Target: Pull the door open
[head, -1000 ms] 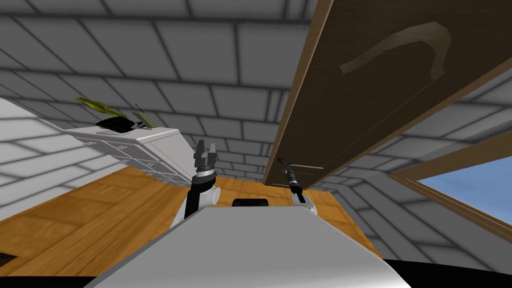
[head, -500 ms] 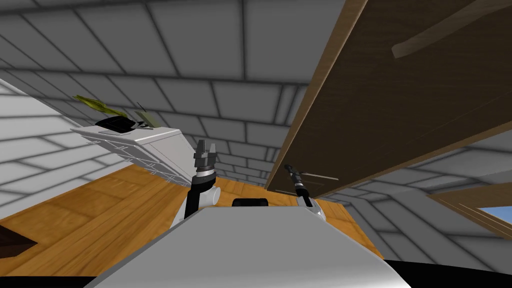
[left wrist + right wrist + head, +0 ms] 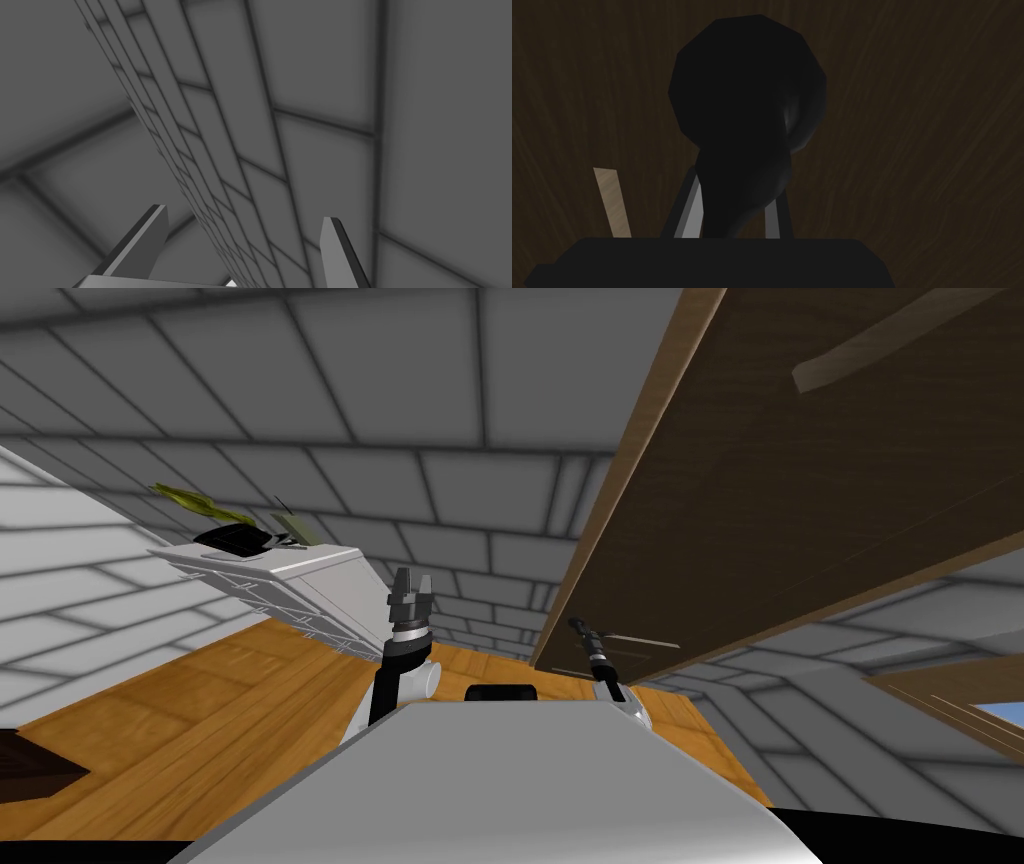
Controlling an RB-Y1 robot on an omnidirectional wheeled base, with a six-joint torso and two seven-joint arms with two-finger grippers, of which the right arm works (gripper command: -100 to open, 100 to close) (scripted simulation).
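- A white chest of drawers [image 3: 300, 583] stands at the middle left of the head view, on a wooden floor [image 3: 180, 728]. A dark tray [image 3: 228, 536] with green leaves lies on top of it. It plays no part in the job.
- The left tool [image 3: 412, 580] is raised just left of centre, well apart from the door. Its two fingers [image 3: 145, 235] stand wide apart with nothing between them, so it is open and idle.
- The right tool [image 3: 578, 628] sits just right of centre, up against the lower corner of the door. In the right wrist view its fingers [image 3: 689, 210] press either side of the neck of a rounded black door knob [image 3: 747, 100], so it is clamped on the knob.
- The door [image 3: 800, 508], dark brown with a paler frame, slants across the upper right of the head view. Grey block wall [image 3: 480, 388] shows to the left of that frame.
- A window [image 3: 1000, 716] with blue sky sits at the lower right edge.
- Progress, as a judgement: the reach and grasp are done. No gap shows between the leaf and its pale frame, so the door still looks shut. Pulling along the hinge's arc is left.
- No brand, label or writing is legible anywhere.
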